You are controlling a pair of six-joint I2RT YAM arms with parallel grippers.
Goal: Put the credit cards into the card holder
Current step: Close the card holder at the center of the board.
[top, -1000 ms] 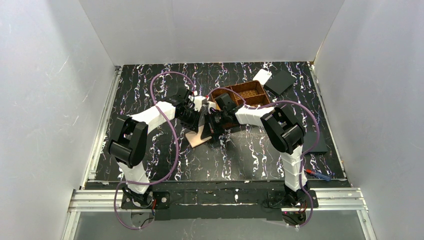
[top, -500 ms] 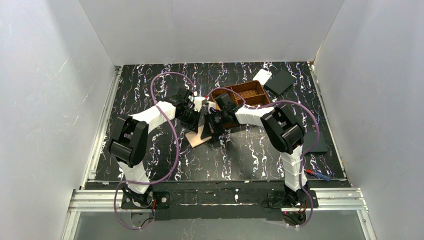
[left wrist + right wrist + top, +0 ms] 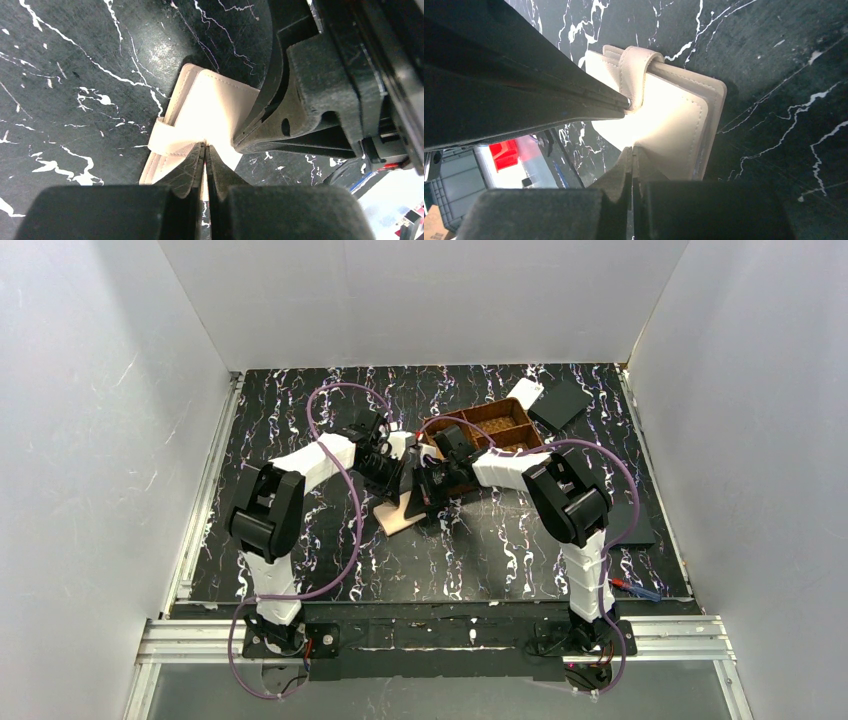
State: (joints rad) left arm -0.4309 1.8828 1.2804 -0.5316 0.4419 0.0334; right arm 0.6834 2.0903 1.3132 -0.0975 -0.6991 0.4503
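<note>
The card holder (image 3: 398, 515), a flat tan wallet, is shown closed on a black marbled table (image 3: 300, 420), just beside the near-left corner of a brown woven basket (image 3: 495, 425). It is laid slantwise, with its long axis judged to run roughly toward the basket. A strap (image 3: 636, 65) is looped around the middle of one side, so the card slots are covered. No credit cards can be made out in any of the 3 views.

2 grippers are met over the wallet. The left gripper (image 3: 205, 146) is brought in from the side away from the basket, its fingers clenched together and its tips set against the strap. The right gripper (image 3: 632, 150) is reached in from the basket side, likewise pinched tight, with its tips touching the edge of the pale cover. Whether a thin layer of leather is caught in either pinch cannot be told. Both arms are equally near.

The step in hand is judged to be opening the wallet, which would have to be done before any card is slotted in.
</note>
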